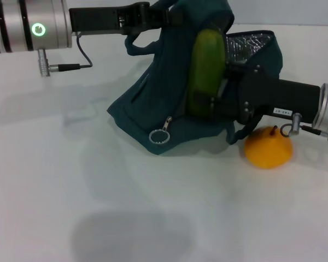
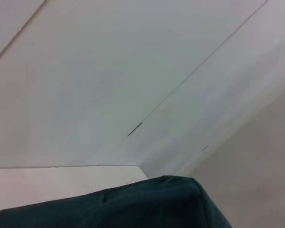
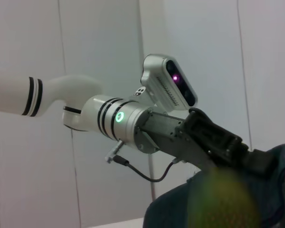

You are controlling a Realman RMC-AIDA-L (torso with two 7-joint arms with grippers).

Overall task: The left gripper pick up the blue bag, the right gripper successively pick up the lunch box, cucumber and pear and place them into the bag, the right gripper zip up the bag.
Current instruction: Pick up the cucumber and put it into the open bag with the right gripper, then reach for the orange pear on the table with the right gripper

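Note:
The blue bag [image 1: 145,103] hangs tilted over the white table, and my left gripper [image 1: 163,17] is shut on its top edge at the upper middle. A silver ring pull [image 1: 159,136] dangles at the bag's front. The cucumber [image 1: 205,68] stands upright at the bag's open mouth, with my right gripper [image 1: 212,102] shut on its lower part. Just right of the bag, the pear [image 1: 268,150] rests on the table under my right arm. The lunch box is hidden. The right wrist view shows the left gripper [image 3: 256,159] holding bag fabric [image 3: 280,190], with the cucumber [image 3: 218,199] a blur up close.
The bag's silver lining [image 1: 251,39] shows at its open top right. A cable [image 1: 82,57] loops under the left wrist. White table [image 1: 153,218] lies bare in front of the bag. The left wrist view shows only bag fabric [image 2: 133,204] and pale walls.

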